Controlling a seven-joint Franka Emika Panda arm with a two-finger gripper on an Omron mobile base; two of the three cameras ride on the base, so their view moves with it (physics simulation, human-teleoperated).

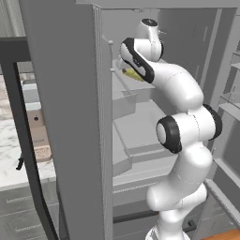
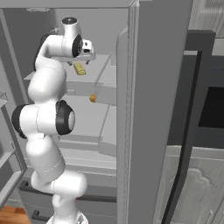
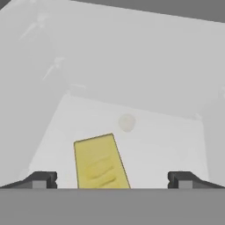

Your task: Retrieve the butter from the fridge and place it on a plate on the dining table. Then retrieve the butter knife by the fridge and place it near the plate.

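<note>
Inside the fridge (image 2: 162,87), on a pale shelf (image 3: 167,145): the butter (image 3: 100,163), lying flat between the wide-spread jaws of the gripper (image 3: 112,180), untouched. Lower in the fridge, a small orange ball (image 2: 92,99).

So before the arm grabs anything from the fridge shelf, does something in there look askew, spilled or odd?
Nothing spilled or damaged. The small yellow rectangular butter stick lies flat but slightly askew on the pale grey fridge shelf, between the open gripper's fingertips. A small round orange ball sits alone on a lower shelf.
</note>
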